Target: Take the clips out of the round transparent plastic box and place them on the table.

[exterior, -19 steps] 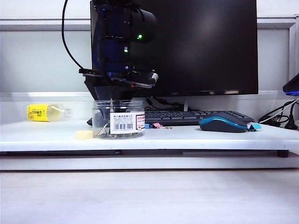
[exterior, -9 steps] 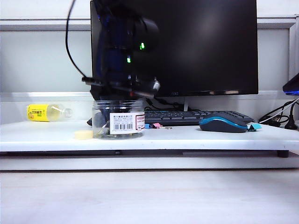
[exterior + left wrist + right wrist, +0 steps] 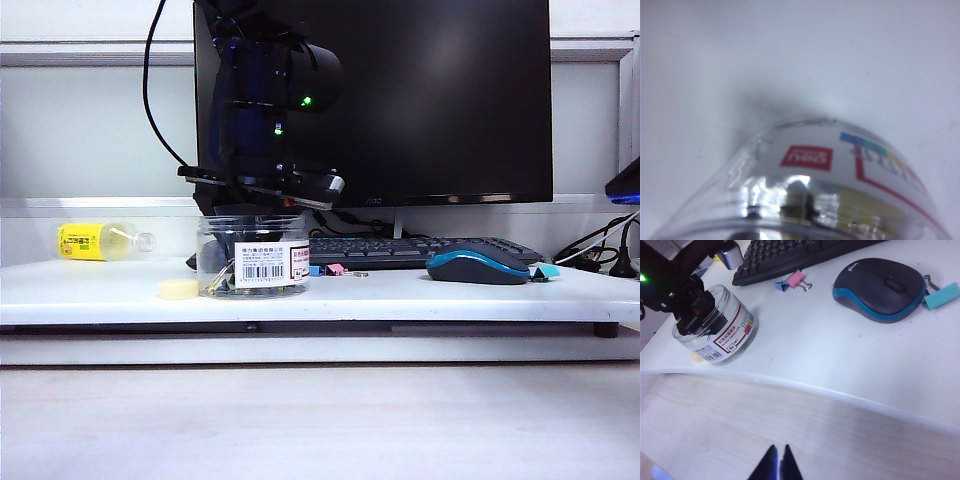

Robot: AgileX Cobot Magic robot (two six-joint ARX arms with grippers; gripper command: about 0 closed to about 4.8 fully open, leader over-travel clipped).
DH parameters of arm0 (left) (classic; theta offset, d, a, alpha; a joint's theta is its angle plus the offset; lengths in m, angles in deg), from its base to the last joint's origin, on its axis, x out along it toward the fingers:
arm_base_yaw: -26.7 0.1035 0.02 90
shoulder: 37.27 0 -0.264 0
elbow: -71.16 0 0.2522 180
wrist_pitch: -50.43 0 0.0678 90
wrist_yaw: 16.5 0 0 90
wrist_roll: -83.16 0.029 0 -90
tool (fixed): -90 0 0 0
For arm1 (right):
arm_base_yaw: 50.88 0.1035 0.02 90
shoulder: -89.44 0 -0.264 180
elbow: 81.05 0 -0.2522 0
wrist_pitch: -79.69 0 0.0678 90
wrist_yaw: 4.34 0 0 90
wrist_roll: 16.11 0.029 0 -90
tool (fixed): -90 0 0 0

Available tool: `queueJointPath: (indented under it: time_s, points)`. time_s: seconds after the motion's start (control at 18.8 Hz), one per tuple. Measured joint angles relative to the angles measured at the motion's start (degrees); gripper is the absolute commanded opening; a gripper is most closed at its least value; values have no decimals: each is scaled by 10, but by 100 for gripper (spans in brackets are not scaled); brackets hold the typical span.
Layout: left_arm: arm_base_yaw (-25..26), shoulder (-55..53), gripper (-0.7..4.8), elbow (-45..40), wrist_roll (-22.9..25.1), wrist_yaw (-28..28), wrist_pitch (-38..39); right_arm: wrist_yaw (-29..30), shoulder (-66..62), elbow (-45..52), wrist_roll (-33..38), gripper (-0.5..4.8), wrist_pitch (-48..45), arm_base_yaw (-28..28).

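Yellow-labelled bottle (image 3: 100,241) lies at the 9 o'clock end of the tabletop (image 3: 400,296); a cream lid (image 3: 180,289) sits just beside the clear box (image 3: 253,256). Left gripper (image 3: 250,215) reaches straight down into the box mouth, arm near-vertical above it; jaws are part open but hidden behind plastic and glare, so I cannot tell whether they hold anything. Clips inside the box (image 3: 222,280) lie on its floor. Judgement: clips are light, stiff, slick metal with springy wire handles; likely to skid or tangle, best pinched across the coloured body. The box is light and may tip or slide if nudged. A pink and a blue clip (image 3: 792,282) already lie at the box's 3 o'clock, near the keyboard (image 3: 420,250). Mouse (image 3: 478,266) further right. Right gripper (image 3: 777,465) hangs off the tabletop, over the wood-look desk, jaws closed to a sliver, empty.
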Motion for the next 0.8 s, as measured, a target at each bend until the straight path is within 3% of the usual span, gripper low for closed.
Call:
queueJointPath:
  time_s: [0.48,0.59,0.8]
  points:
    - [0,-20,120,10,0,0,0,0,0,0,0,22,-2,0]
    - [0,-21,87,12,0,0,0,0,0,0,0,22,-2,0]
    - [0,-22,84,12,0,-1,-13,-4,0,0,0,22,-2,0]
